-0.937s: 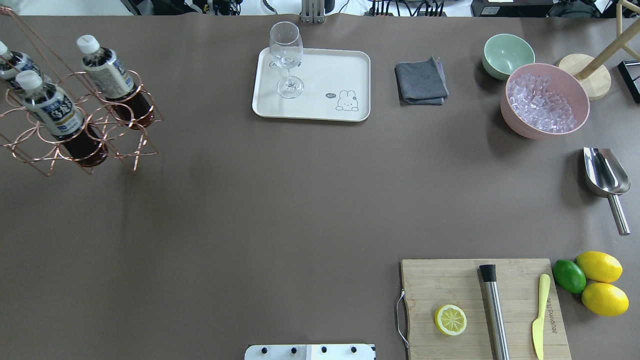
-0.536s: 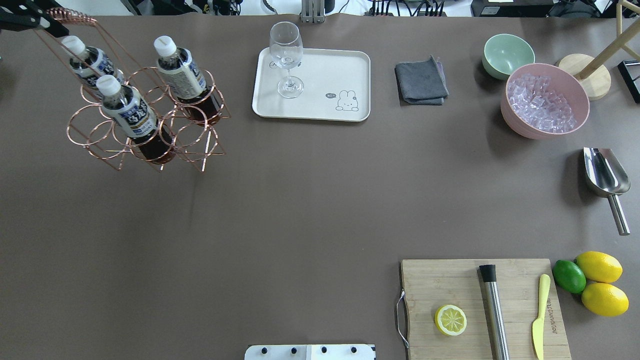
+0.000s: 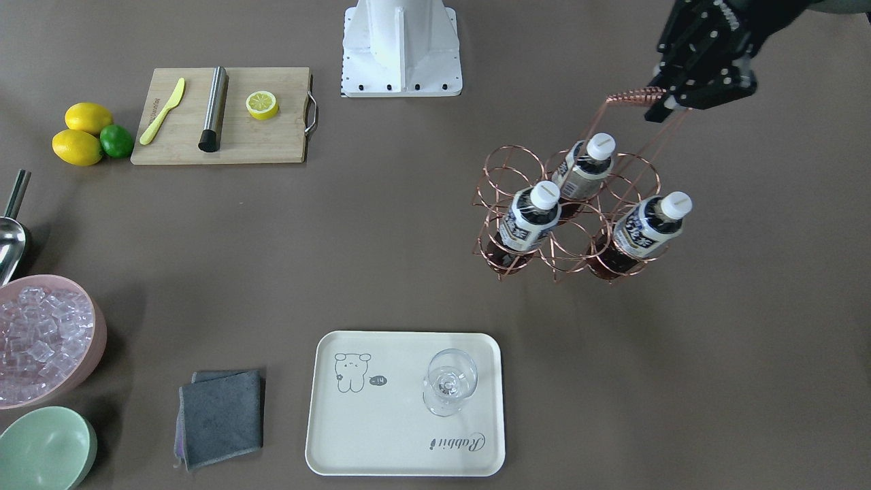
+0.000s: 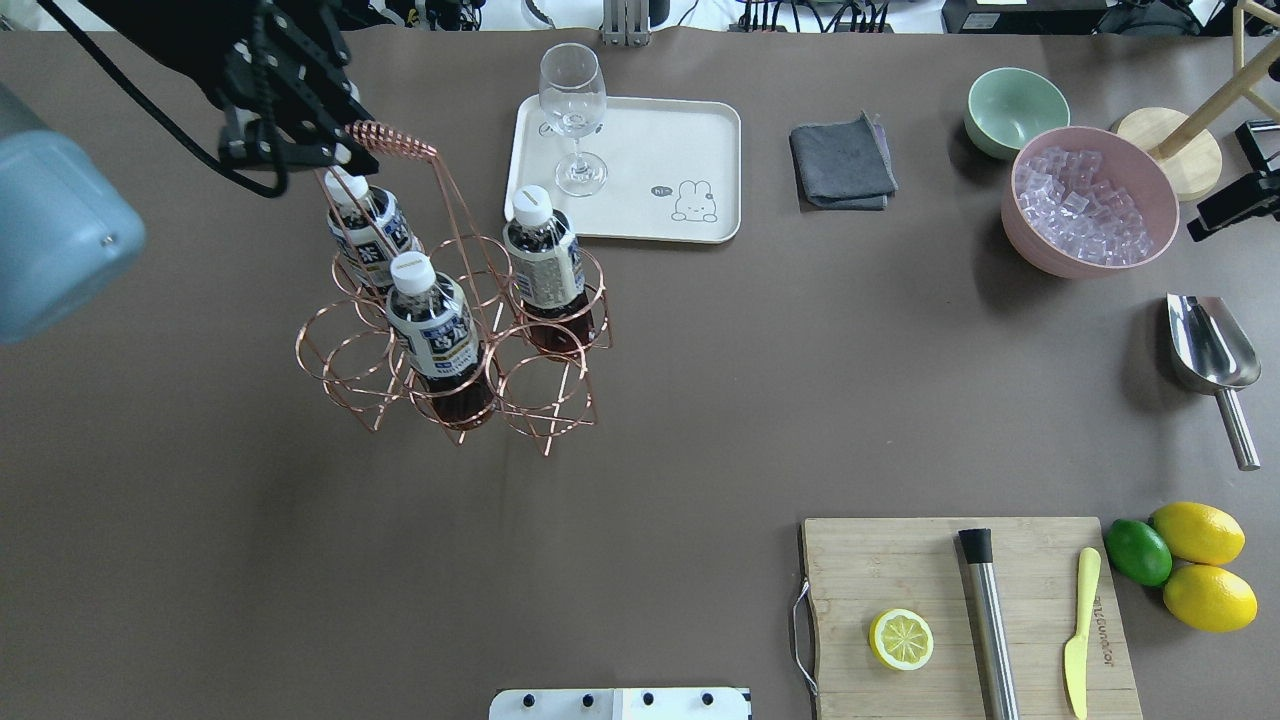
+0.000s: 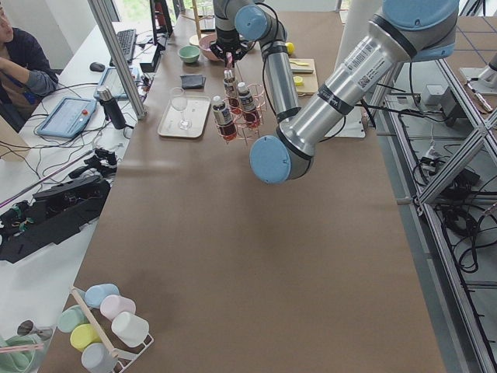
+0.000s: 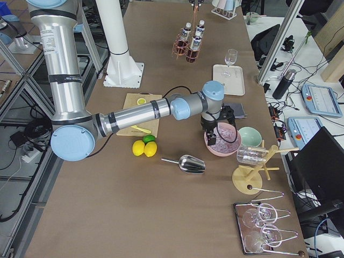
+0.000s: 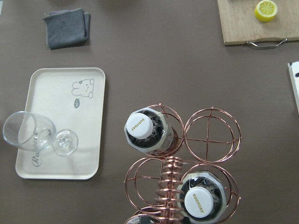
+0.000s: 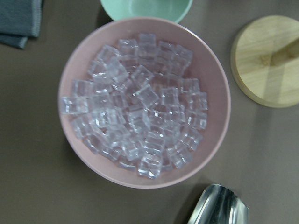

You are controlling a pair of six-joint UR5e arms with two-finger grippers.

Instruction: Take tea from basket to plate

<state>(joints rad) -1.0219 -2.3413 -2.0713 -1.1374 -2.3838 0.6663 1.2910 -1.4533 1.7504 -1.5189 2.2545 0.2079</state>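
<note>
Three tea bottles (image 4: 440, 320) (image 4: 375, 240) (image 4: 540, 255) with white caps stand in the copper wire basket (image 4: 540, 395). My left gripper (image 4: 330, 152) is shut on the basket's coiled handle (image 4: 392, 140), and the basket hangs from it left of the plate (image 4: 690, 130). In the front-facing view the same gripper (image 3: 663, 109) holds the handle above the basket (image 3: 503, 170). The cream plate (image 3: 381, 435) carries only a stemmed glass (image 4: 572, 100). My right gripper (image 6: 215, 134) hovers over the ice bowl; its fingers are too small and hidden to judge.
A pink bowl of ice (image 4: 1022, 245), a green bowl (image 4: 1015, 110) and a grey cloth (image 4: 842, 160) lie right of the plate. A metal scoop (image 4: 1210, 350) is at the right edge. A cutting board (image 4: 880, 570) and citrus fruit (image 4: 1200, 565) are front right.
The left arm has carried the basket with its three bottles to the right, towards the plate, and now shows in the overhead view. A part of the right gripper has appeared at the right edge.
</note>
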